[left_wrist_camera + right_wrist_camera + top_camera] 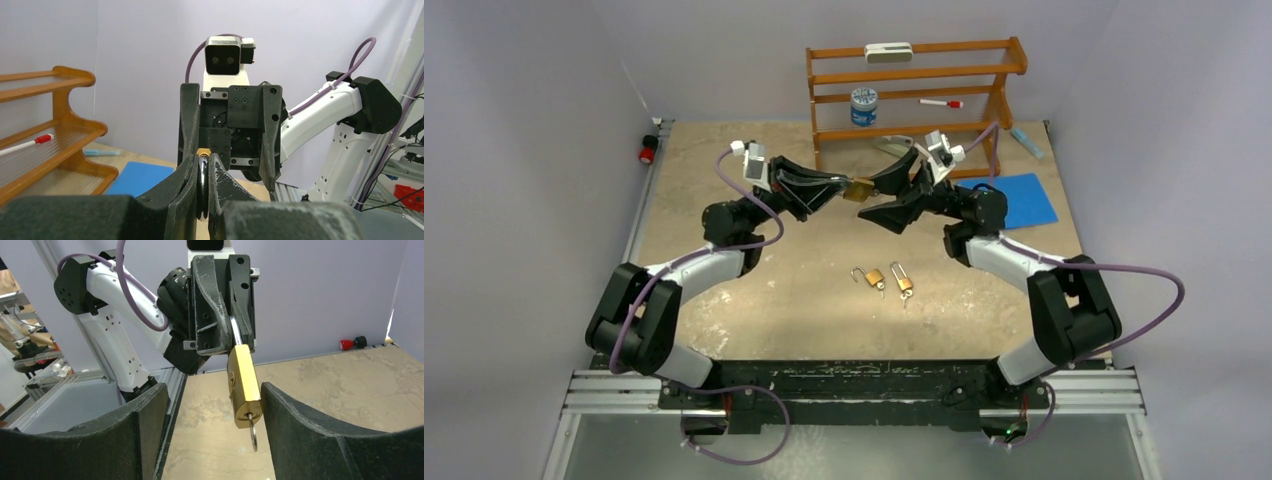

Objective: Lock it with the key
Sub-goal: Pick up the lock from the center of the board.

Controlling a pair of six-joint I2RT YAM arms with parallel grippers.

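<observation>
A brass padlock [858,189] hangs in the air between my two arms above the table's far middle. My left gripper [839,187] is shut on its steel shackle [203,185], seen edge-on between the fingers in the left wrist view. In the right wrist view the padlock body [243,385] hangs between my wide-open fingers, close to the right finger [300,415]. A small key [253,437] sits in the keyhole at its lower end. My right gripper [212,410] is open around the body and grips nothing.
Two more small brass padlocks [873,277] [903,281] with open shackles lie on the table nearer me. A wooden rack [914,95] holds a tin, a marker and a white case at the back. A blue pad [1024,198] lies at the right.
</observation>
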